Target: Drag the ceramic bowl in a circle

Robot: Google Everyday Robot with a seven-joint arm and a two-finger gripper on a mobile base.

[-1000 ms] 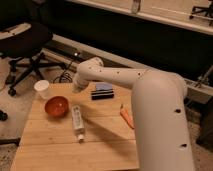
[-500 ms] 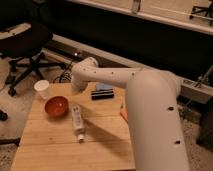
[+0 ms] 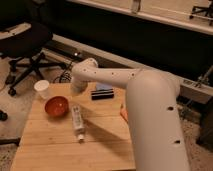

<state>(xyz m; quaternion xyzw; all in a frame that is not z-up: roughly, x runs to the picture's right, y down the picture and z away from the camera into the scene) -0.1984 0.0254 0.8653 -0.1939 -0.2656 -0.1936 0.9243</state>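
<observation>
The ceramic bowl [image 3: 56,106] is small, round and glossy red-orange. It sits on the left part of the wooden table [image 3: 55,145]. My arm reaches in from the lower right and bends down over the table's back. The gripper [image 3: 75,90] hangs at its end, just right of and behind the bowl, to the right of the white cup [image 3: 42,89]. It looks close to the bowl's far right rim, but it does not touch.
A white bottle [image 3: 78,123] lies on its side right of the bowl. A black flat object [image 3: 102,94] lies at the table's back. An orange item [image 3: 123,114] shows beside my arm. An office chair [image 3: 25,42] stands at back left.
The arm has shifted a little and its wrist has come lower toward the table. The bowl, cup and bottle have not moved.
</observation>
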